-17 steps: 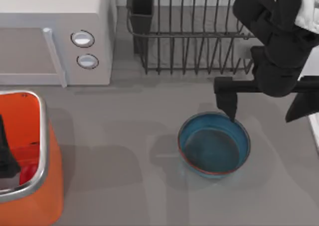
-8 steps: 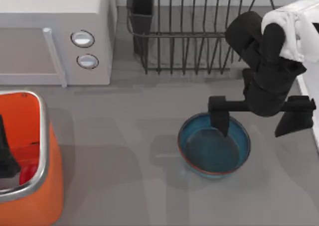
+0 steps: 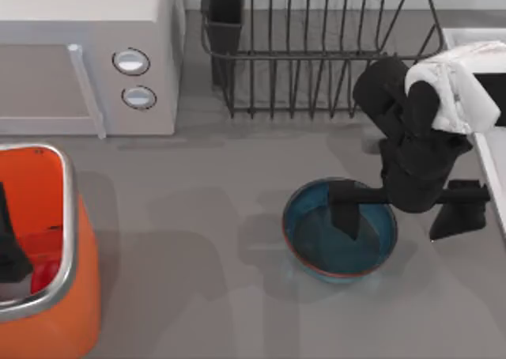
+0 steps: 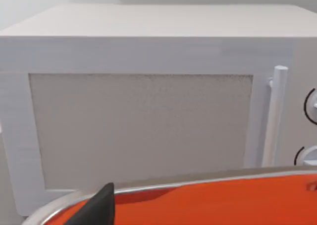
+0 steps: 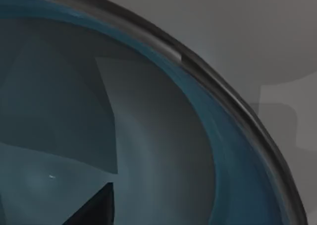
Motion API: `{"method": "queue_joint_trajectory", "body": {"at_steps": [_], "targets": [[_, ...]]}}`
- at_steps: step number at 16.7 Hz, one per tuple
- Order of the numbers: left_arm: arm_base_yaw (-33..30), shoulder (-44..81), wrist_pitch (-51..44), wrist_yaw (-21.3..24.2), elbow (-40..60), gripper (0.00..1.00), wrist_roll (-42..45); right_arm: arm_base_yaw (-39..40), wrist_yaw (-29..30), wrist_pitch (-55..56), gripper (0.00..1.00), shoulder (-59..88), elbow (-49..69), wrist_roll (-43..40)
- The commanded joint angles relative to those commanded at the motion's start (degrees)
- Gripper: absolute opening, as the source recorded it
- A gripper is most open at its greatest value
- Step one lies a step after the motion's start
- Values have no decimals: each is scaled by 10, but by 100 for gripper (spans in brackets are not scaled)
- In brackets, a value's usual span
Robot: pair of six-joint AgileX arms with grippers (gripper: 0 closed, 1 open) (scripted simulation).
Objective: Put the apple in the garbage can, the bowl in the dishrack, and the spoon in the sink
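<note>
- Microwave (image 3: 87, 58): the white oven with two round knobs stands at the table's (image 3: 205, 240) far left, well left of the right gripper and just behind the bin.
- Dishrack (image 3: 316, 51): the dark wire rack stands just behind the right gripper, its utensil cup at the rack's left corner.
- Garbage can (image 3: 55, 304): the orange bin with silver rim sits at the left edge; the left gripper (image 3: 12, 252) hangs inside it, and whether its fingers are apart cannot be told.
- Sink (image 3: 494, 161): its white rim runs just right of the right arm.
- Bowl (image 3: 340, 252): the blue bowl sits on the table under the right gripper (image 3: 403, 213), whose fingers are spread wide, one inside the bowl, the other outside, right of its rim.
- Apple (image 3: 43, 276): red, inside the bin beside the left gripper.
</note>
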State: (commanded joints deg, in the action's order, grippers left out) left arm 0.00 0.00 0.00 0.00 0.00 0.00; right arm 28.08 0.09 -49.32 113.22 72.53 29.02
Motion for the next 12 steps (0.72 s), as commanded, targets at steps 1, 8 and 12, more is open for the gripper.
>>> {"method": "queue_joint_trajectory", "body": {"at_steps": [1,8,12], "targets": [[0,0,0,0,0,100,0,0,0,0,100,0,0,0],[0,0,0,0,0,100,0,0,0,0,47,0,0,0],[0,0,0,0,0,100,0,0,0,0,17,0,0,0]]}}
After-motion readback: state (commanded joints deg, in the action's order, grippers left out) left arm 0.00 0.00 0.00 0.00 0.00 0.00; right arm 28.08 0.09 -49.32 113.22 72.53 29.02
